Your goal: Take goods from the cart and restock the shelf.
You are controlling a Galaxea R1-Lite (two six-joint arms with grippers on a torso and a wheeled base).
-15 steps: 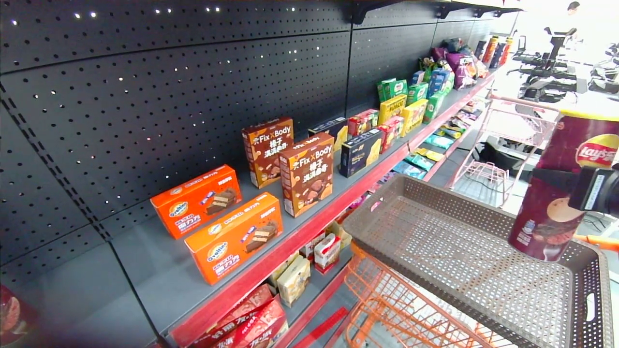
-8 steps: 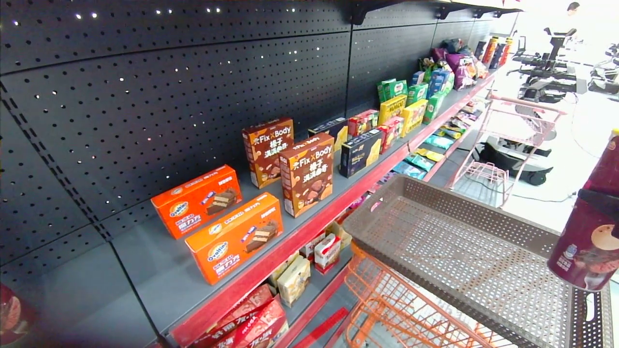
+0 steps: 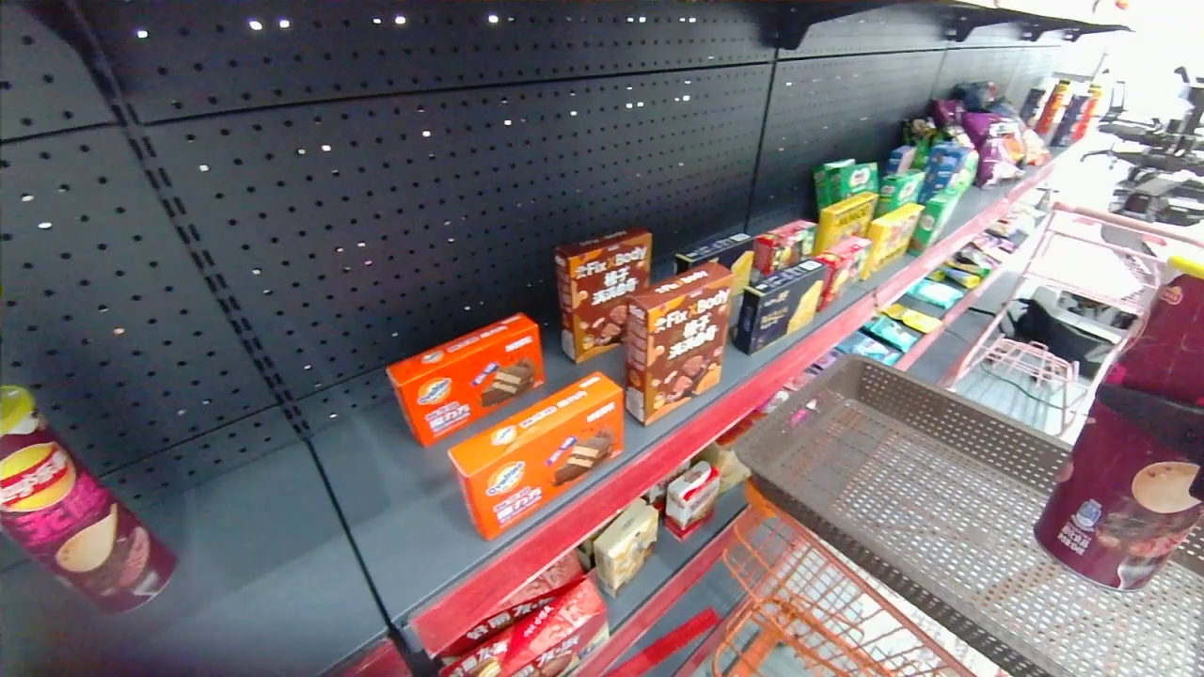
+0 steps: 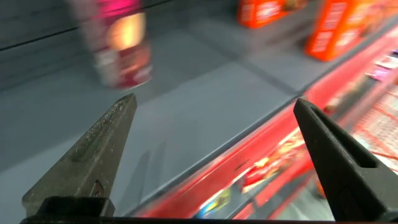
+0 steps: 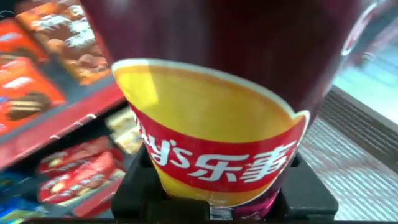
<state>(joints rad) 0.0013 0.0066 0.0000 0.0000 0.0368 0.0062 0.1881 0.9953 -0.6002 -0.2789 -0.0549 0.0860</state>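
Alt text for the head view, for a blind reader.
The right gripper holds a maroon chip can over a grey basket on an orange cart. Beside it runs a shelf of snack boxes, with a second can at its left end.

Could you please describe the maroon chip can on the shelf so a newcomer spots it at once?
Find the grey shelf with the red front edge, under the black pegboard. Follow it left past two orange boxes to a bare stretch, where the chip can stands alone: a maroon tube, while its neighbours are flat boxes.
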